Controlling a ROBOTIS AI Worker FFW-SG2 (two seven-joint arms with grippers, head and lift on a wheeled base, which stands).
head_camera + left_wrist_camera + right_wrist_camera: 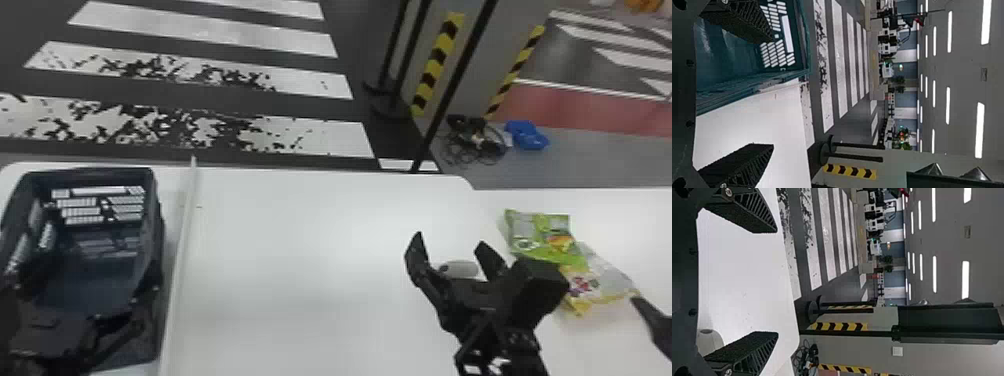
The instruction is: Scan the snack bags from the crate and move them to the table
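My left gripper (773, 94) and right gripper (777, 282) are wide open, holding nothing. Snack bags (537, 235) overlap on the table (300, 250), right of the head view; a low rightward sweep could drag them.

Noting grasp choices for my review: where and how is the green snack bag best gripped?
Probably by the far part of the green bag, from above, pinching the film: the bag lies low on the table, and its near end meets the yellow-edged bag, which a grip there might catch.
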